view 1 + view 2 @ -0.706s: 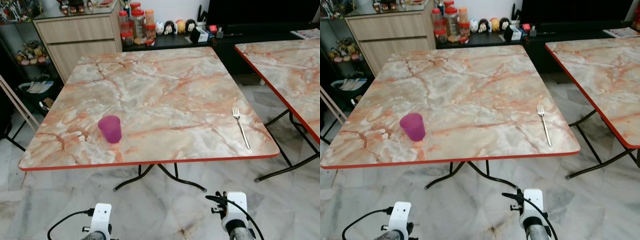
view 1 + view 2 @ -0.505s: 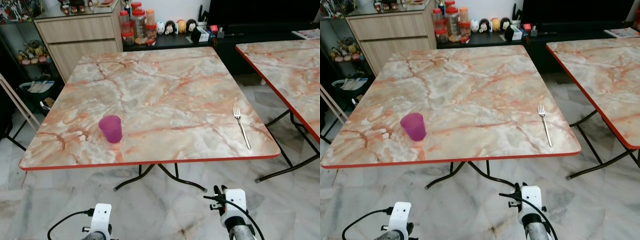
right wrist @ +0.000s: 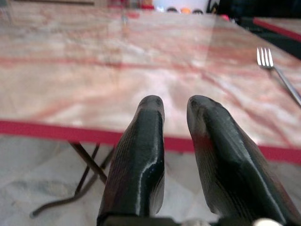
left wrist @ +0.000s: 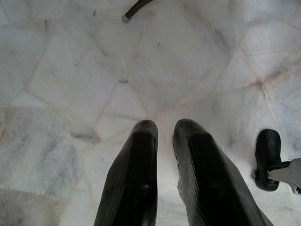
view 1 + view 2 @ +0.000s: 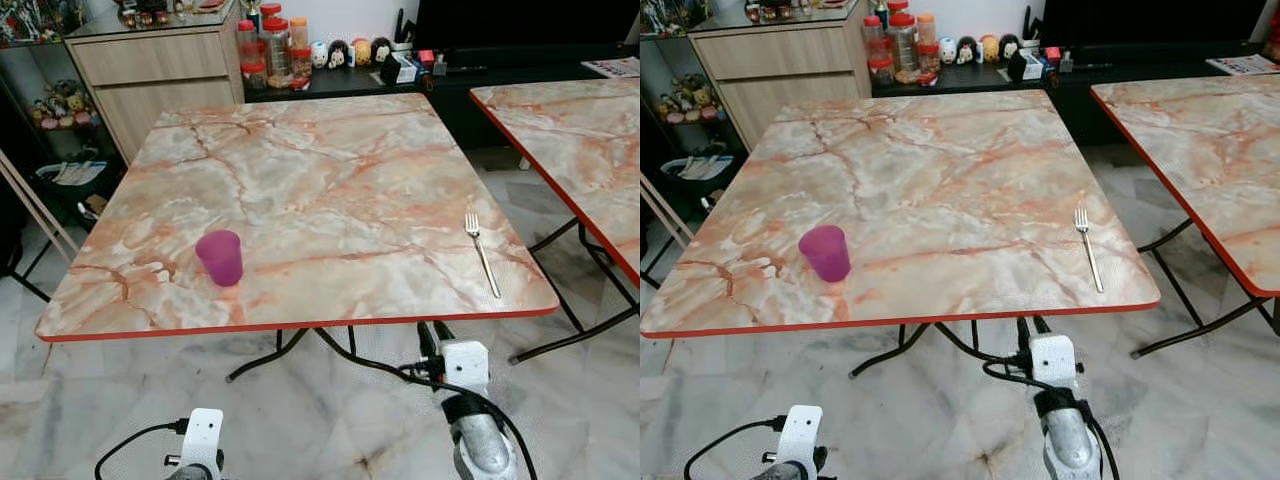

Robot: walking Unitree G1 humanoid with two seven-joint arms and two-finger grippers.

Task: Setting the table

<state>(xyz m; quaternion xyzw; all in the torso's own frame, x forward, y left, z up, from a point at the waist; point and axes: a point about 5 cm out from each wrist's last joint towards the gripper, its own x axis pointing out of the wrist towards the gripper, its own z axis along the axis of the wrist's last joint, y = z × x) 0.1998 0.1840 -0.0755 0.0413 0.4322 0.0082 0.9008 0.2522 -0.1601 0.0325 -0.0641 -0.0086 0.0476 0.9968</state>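
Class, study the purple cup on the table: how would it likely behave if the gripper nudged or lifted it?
The cup looks like thin plastic, so probably light and not fragile. It stands upright and narrow on the smooth table, so a push would likely slide it, or tip it if struck high. Once tipped, its round wall would probably roll.

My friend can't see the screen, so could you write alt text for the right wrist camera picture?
The right gripper, its two black fingers close together with a narrow gap and holding nothing, points at the red near edge of a marble-patterned table. A silver fork lies on the tabletop further along, and dark table legs stand on the pale floor beneath.
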